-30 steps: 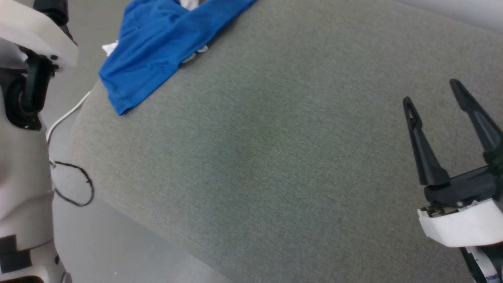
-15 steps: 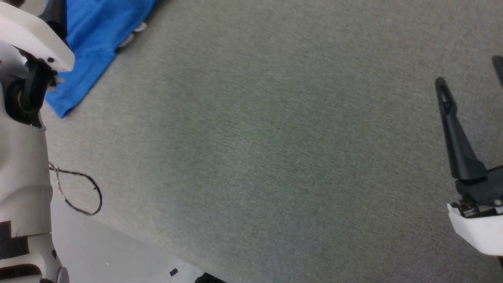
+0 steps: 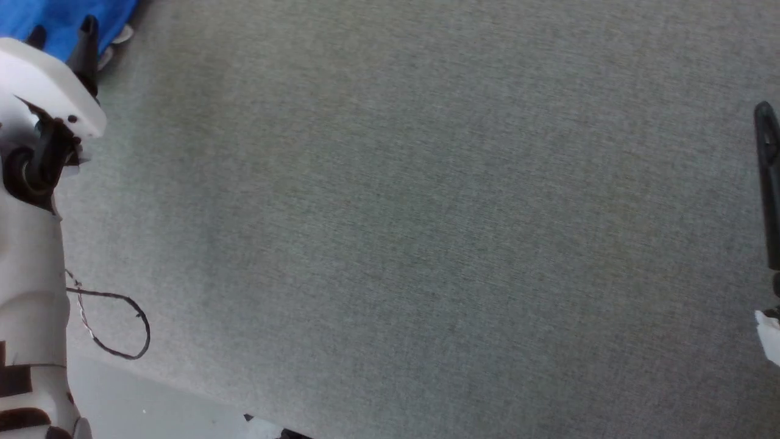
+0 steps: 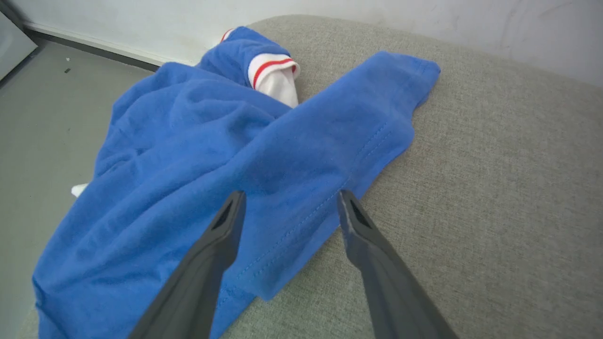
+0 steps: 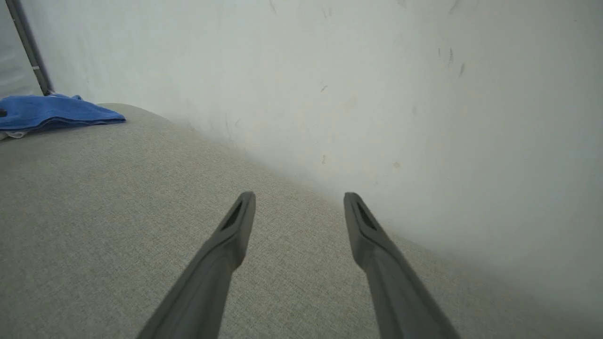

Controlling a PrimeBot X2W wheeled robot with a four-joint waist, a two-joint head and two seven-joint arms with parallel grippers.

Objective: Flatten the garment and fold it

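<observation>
The garment [image 4: 188, 155], a royal-blue shirt, lies crumpled at the left end of the grey fabric surface [image 4: 494, 188]. A blue sleeve with red-and-white trim [image 4: 271, 70] pokes out at its far side. My left gripper [image 4: 289, 200] hovers open just above the shirt's stitched hem, nothing between its fingers. In the head view a blue corner of the garment [image 3: 61, 15] shows at the top left behind my left gripper [image 3: 64, 30]. My right gripper [image 5: 299, 200] stands open over bare grey fabric, far from the garment [image 5: 52, 113]. One of its fingers [image 3: 769, 183] shows at the head view's right edge.
A pale wall [image 5: 377, 94] runs close along the far side of the surface. A thin dark cable loop [image 3: 116, 329] hangs off my left arm near the surface's near edge, with grey floor [image 3: 152, 408] beyond it. The surface is wide and rounded at the left end.
The head camera has swung, so the garment has slid to the picture's top left corner and the right gripper to its right edge. Both grippers stay open.
</observation>
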